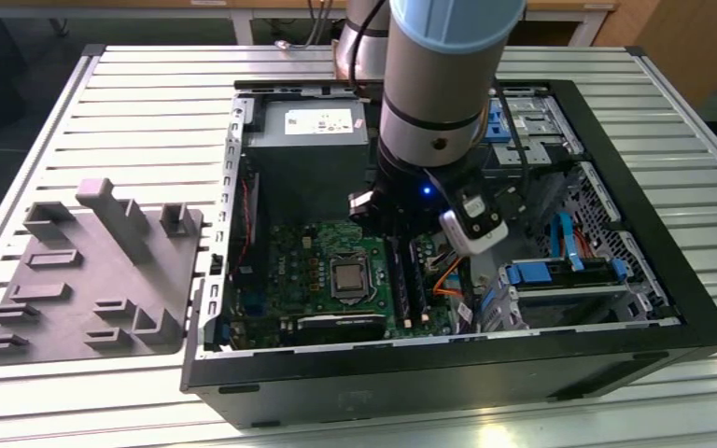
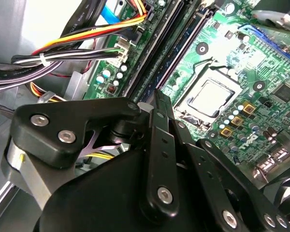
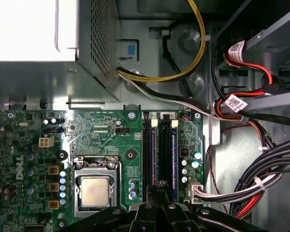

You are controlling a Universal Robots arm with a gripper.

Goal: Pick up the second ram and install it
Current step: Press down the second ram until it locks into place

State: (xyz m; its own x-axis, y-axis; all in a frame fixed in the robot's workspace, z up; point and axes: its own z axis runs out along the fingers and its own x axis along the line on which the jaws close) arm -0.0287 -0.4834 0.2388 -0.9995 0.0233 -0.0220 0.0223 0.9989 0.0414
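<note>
My gripper (image 2: 157,96) is shut, its fingers pressed together, low inside the open PC case (image 1: 657,280) at the memory slots (image 3: 159,154). The second ram (image 2: 183,46), a thin dark-blue stick, stands seated in a slot and runs away from the fingertips beside the processor (image 2: 208,96). In the first wrist view the gripper (image 3: 160,188) sits between two dark-blue sticks, one (image 3: 148,154) on the processor side and one (image 3: 174,154) on the cable side. Whether the fingertips touch a stick is hidden. In the exterior view the gripper (image 1: 386,231) hangs over the motherboard (image 1: 321,271).
The grey holder tray (image 1: 85,271) lies on the slatted table at the exterior view's left. The power supply (image 1: 309,140) fills the case's far left corner. Cable bundles (image 3: 251,179) and drive cages (image 1: 558,275) crowd the side of the slots away from the processor.
</note>
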